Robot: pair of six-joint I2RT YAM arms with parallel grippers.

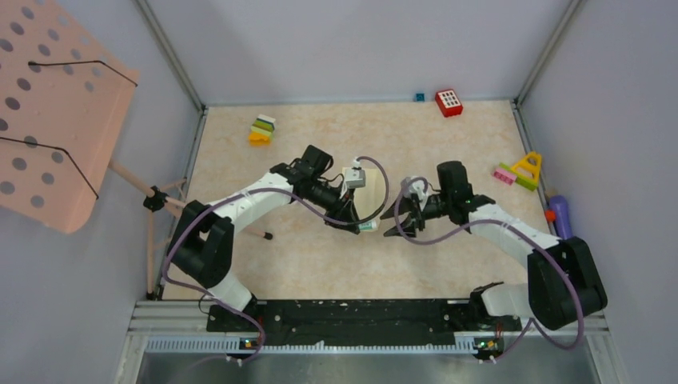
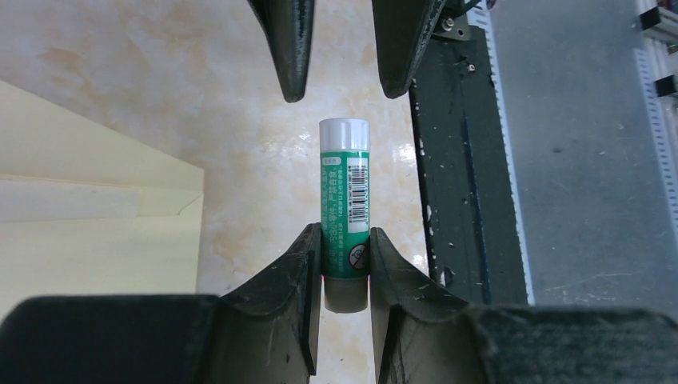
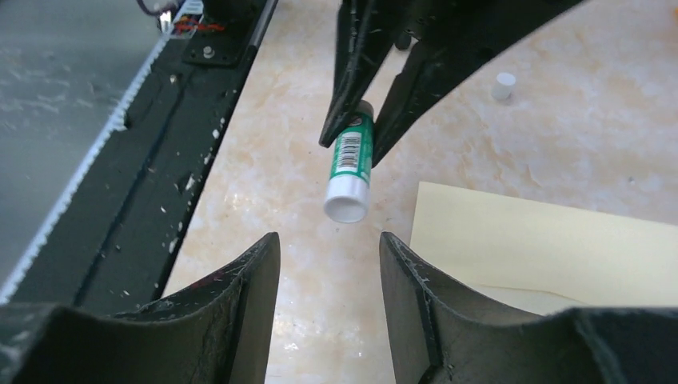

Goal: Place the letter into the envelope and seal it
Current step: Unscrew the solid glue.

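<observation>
My left gripper (image 2: 345, 236) is shut on the lower end of a green glue stick (image 2: 345, 184), held level well above the table. The stick's white end points at my right gripper (image 3: 329, 240). That gripper stands open a short way in front of the stick (image 3: 350, 172), with nothing between its fingers. In the top view the two grippers face each other at mid-table, left (image 1: 357, 224) and right (image 1: 397, 220). The pale yellow envelope (image 2: 96, 224) lies flat beside them, also in the right wrist view (image 3: 552, 240). The letter is not in view.
A small white cylinder (image 3: 503, 86) lies on the table beyond the left gripper. Toy blocks sit at the back: red (image 1: 448, 102), yellow-green (image 1: 261, 130), yellow-pink (image 1: 520, 170). A purple object (image 1: 560, 214) is at the right wall, a pink perforated board (image 1: 56, 112) at left. The black base rail (image 1: 344, 316) runs along the near edge.
</observation>
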